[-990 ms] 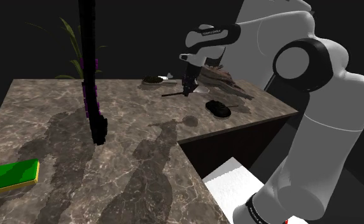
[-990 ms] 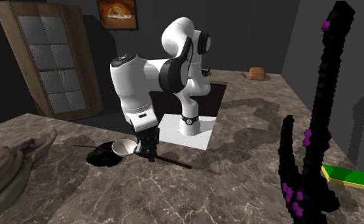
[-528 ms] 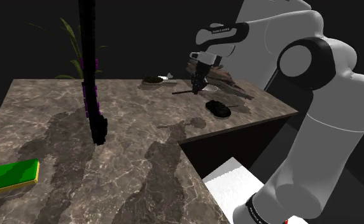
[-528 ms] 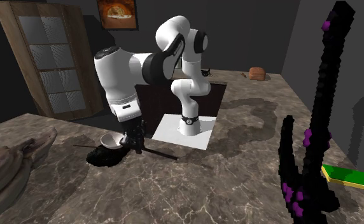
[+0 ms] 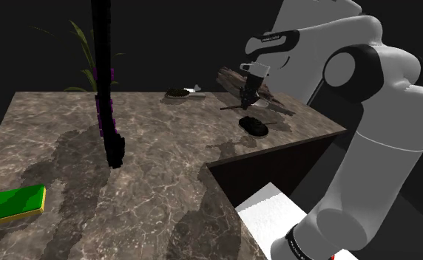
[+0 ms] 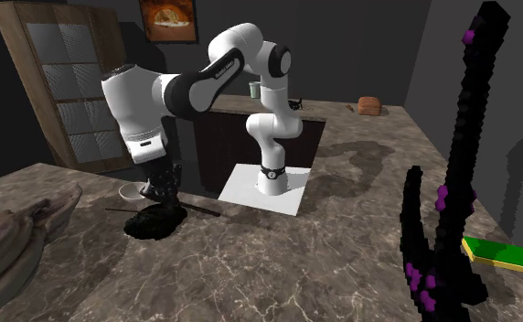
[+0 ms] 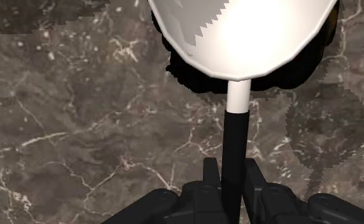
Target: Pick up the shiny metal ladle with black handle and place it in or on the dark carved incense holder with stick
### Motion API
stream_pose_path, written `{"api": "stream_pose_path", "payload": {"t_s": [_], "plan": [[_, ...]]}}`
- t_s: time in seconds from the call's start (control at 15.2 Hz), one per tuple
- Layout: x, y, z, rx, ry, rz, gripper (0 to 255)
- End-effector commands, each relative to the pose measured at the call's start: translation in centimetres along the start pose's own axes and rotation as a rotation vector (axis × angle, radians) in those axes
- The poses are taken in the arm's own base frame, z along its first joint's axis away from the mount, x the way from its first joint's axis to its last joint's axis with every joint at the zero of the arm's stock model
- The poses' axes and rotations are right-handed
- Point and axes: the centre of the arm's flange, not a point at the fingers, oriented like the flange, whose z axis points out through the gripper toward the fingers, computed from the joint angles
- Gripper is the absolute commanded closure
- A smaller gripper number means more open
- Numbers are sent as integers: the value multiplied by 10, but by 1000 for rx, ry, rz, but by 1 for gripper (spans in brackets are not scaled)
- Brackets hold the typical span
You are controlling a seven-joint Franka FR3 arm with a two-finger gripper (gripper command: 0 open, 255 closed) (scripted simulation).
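Hand pinches the ladle by its black handle, holding the pale bowl clear of the bench, ready to lower onto the dark incense holder at six o'clock beneath it in the shoulder view

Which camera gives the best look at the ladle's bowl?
The wrist view: the ladle shows its bowl large, black handle clasped by the end effector. The shoulder view shows a thin handle; the second exterior view, a small bowl.
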Motion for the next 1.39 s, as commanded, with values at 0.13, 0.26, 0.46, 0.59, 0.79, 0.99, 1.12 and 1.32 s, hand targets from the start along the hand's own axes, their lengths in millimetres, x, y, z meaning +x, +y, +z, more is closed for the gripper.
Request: {"api": "stream_pose_path", "payload": {"t_s": [0.13,0.26,0.46,0.59,0.79,0.99,1.12,1.32], "plan": [[-52,-9,-7,1,0,-1,255],[-77,-13,-10,1,0,-1,255],[-116,-19,-15,1,0,-1,255],[-134,-22,-12,1,0,-1,255],[-135,-20,4,1,0,-1,255],[-137,-19,19,1,0,-1,255],[-138,-18,30,1,0,-1,255],[-140,-16,45,1,0,-1,255]]}}
